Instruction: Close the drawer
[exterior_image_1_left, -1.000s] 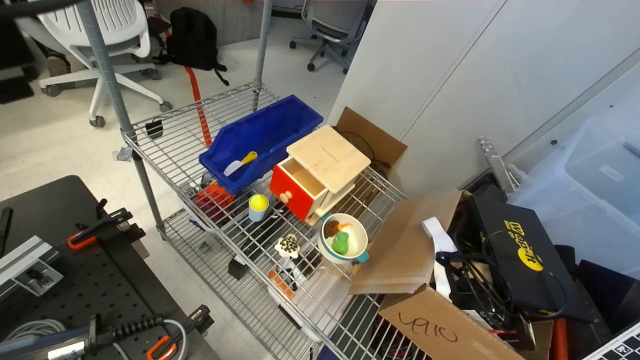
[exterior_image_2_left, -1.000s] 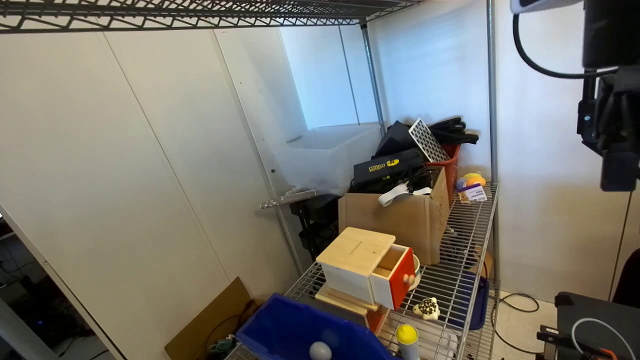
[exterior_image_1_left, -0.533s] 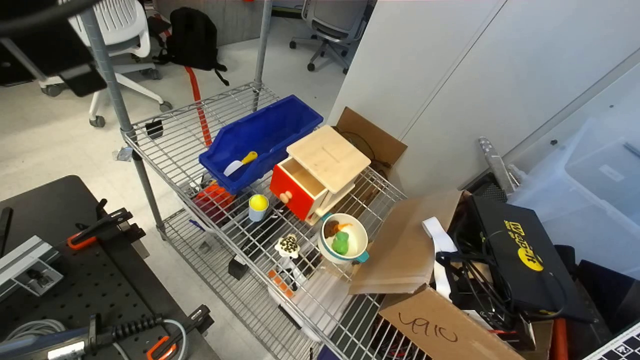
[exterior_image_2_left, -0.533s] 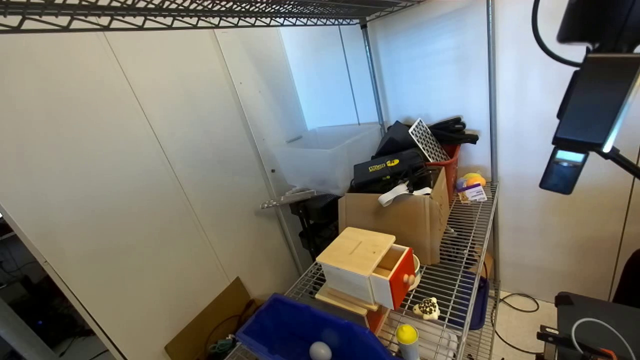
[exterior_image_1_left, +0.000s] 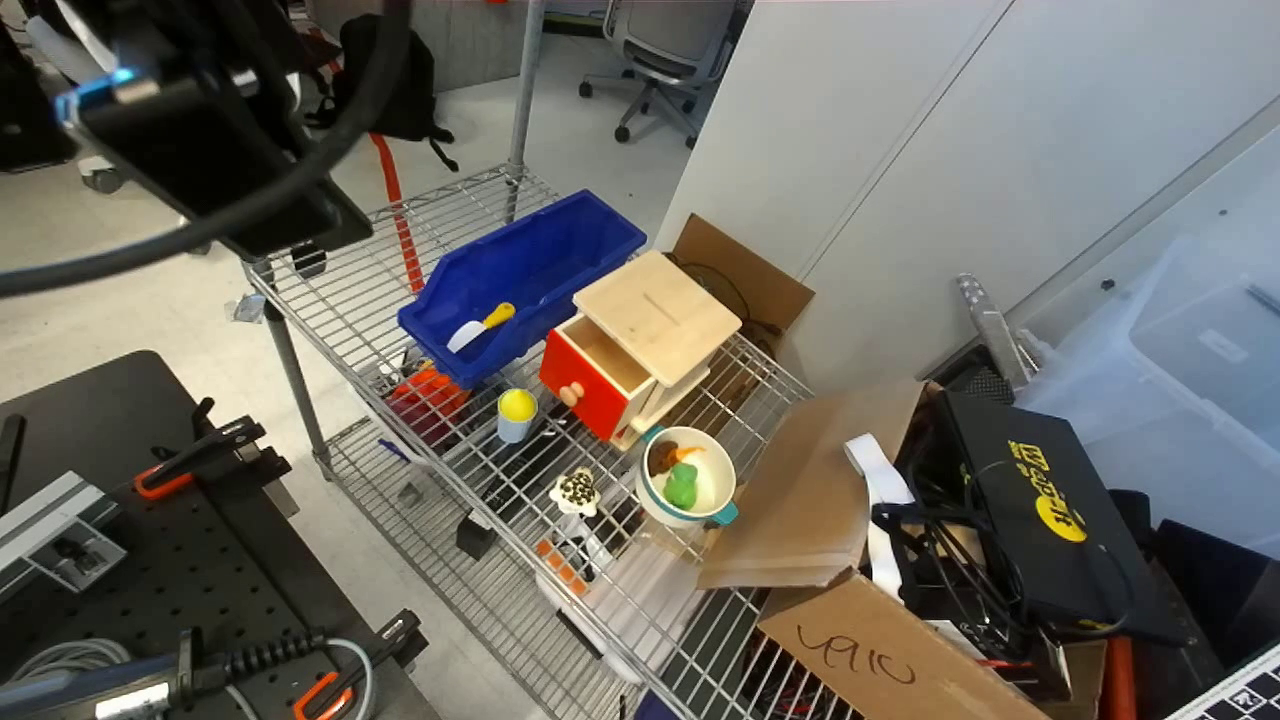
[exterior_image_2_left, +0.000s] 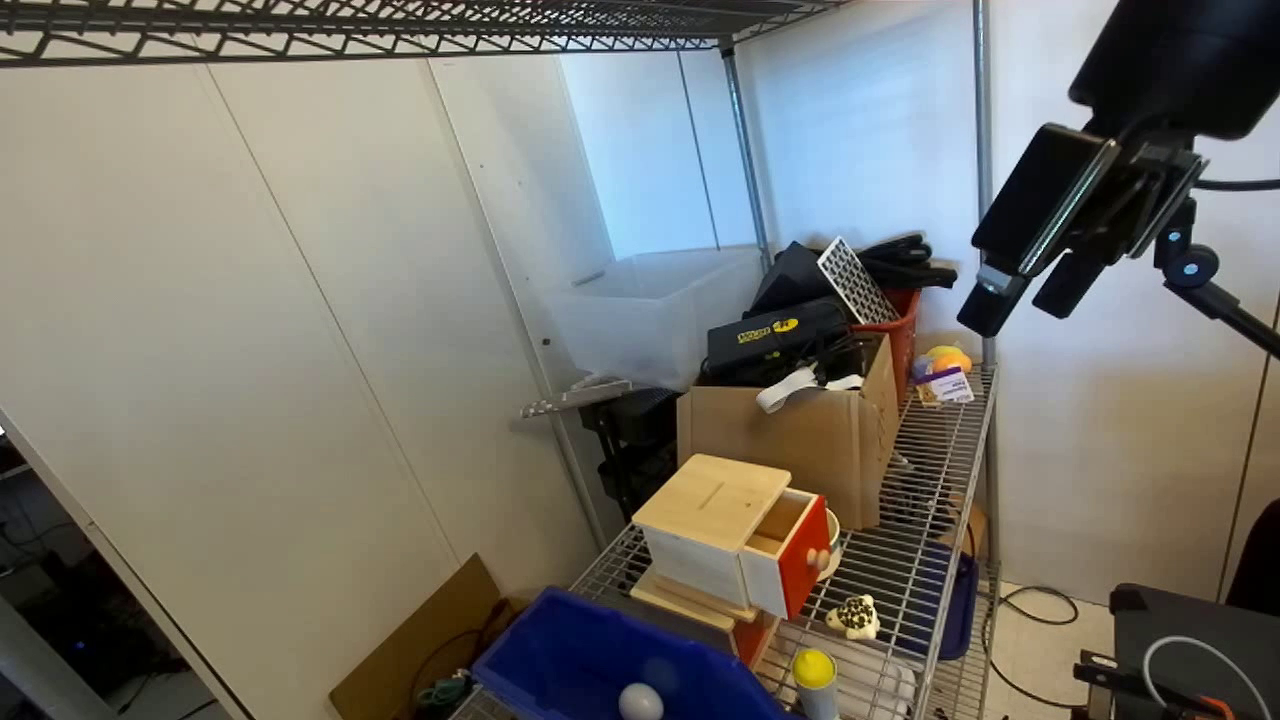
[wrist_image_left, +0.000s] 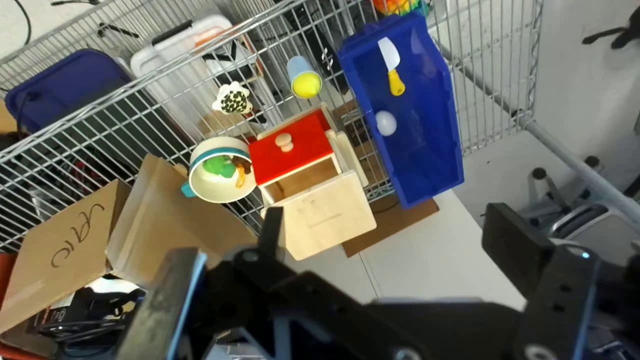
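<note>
Since the drawer (wrist_image_left: 296, 156) sits partly out, just above centre in the wrist view, my wide, empty jaws probably needn't grip. Guessing it's light, stiff wood: I'd just nudge the red front (wrist_image_left: 306, 140) beside its knob (wrist_image_left: 284, 142), gently, or the cabinet (wrist_image_left: 325, 216) could slide.

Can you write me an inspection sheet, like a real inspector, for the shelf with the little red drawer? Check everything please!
Surface: metal wire shelf, see-through between its bars.
Job's things: red-fronted drawer, partly pulled out of its wooden cabinet.
Clutter: blue bin with a toy knife and a white egg-shaped thing; bowl; spotted toy; yellow-topped cup; cardboard box.
Fingers: spread open; nothing seen held; not touching the drawer.
Cables: black cables tangled in the cardboard box; a dark cable loops across an exterior view.
Surroundings: white wall, office chair.
</note>
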